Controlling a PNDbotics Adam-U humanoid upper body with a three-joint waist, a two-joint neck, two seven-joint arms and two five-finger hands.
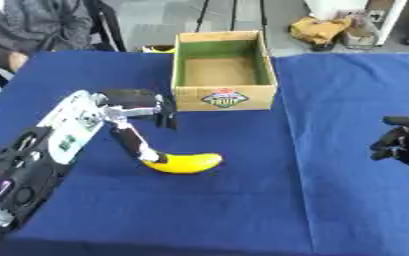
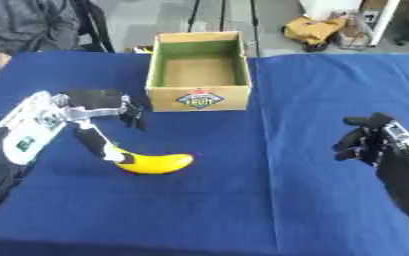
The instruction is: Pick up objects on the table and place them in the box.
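A yellow banana lies on the blue table in front of the box. The cardboard box, green inside and holding nothing, stands at the table's far middle. My left hand comes in from the left, fingers part open; one long finger reaches down over the banana's left end, while the others point toward the box. My right hand hovers at the right edge, fingers curled with nothing in them, well away from the banana.
A person in grey sits at the far left corner. Beyond the table stand a yellow bag and metal legs on the floor.
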